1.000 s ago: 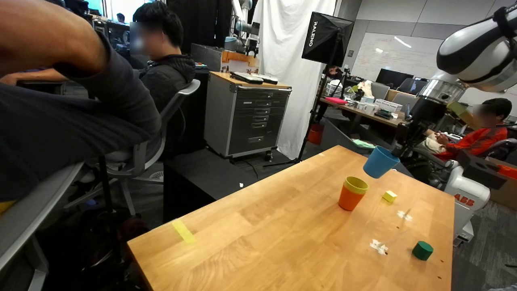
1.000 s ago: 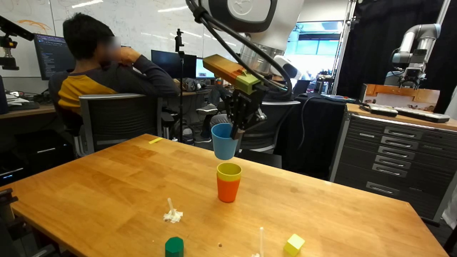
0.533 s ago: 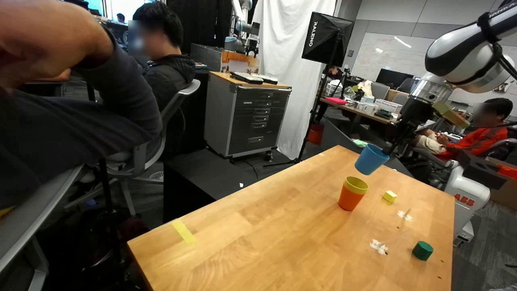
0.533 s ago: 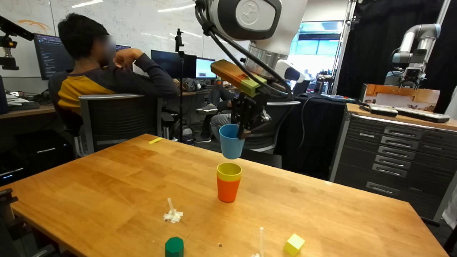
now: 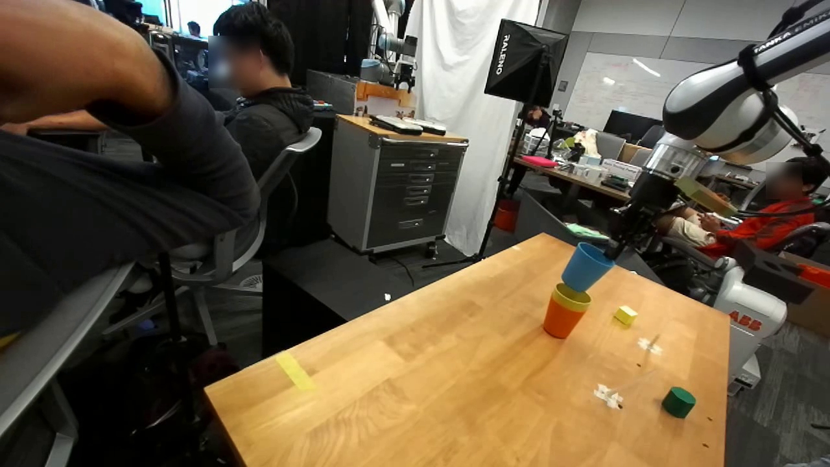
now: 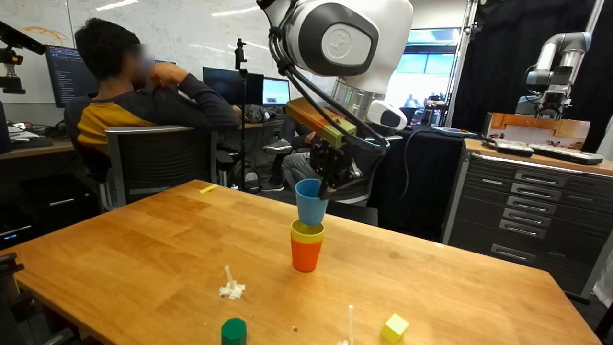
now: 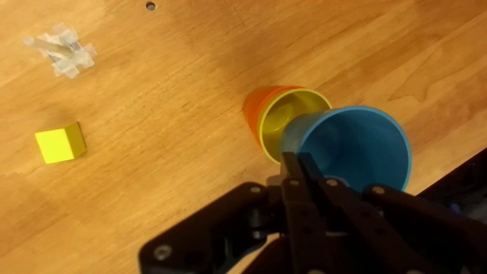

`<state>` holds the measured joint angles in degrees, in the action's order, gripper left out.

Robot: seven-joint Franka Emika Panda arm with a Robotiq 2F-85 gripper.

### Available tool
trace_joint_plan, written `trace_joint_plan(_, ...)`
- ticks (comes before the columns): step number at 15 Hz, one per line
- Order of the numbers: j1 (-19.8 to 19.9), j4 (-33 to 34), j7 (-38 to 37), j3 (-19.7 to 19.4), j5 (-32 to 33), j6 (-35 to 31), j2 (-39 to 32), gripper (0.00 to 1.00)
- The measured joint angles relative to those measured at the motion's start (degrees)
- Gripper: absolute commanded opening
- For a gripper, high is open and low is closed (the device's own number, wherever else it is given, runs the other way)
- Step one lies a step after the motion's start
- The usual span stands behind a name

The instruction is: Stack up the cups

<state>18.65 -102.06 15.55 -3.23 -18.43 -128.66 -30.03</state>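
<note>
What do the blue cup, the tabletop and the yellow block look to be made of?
Blue cup: probably plastic, smooth satin finish; thin rim, evenly coloured wall.
Tabletop: wood by its look, perhaps varnished; grain and joined strips show.
Yellow block: painted wood or plastic, I can't tell which; flat, evenly coloured faces with no visible grain.

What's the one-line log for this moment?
claw: gripping blue cup | blue cup: tilted over yellow cup | yellow cup: nested in orange cup | contact: unclear

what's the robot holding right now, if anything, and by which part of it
The blue cup: the end effector pinches its side wall at the rim, one jaw inside, the other outside.
</note>
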Motion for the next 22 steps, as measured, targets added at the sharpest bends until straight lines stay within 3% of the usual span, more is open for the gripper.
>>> trace_joint_plan(9,0.0,0.7,-1.8,-0.4,1.2,0.0,-2.9,0.02)
trace_joint_plan(10,0.0,0.8,-2.1,-0.5,1.5,-0.1,-3.3,0.07)
trace_joint_plan(11,0.0,1.0,-2.4,-0.5,1.7,-0.1,-3.7,0.31)
trace_joint_plan(14,0.0,1.6,-3.5,-0.8,2.6,-0.5,-4.9,0.40)
trace_joint_plan(20,-0.1,2.7,-4.4,-0.9,2.8,-1.2,-6.0,0.88)
trace_joint_plan(22,-0.2,3.0,-4.5,-0.9,2.8,-1.2,-6.0,0.99)
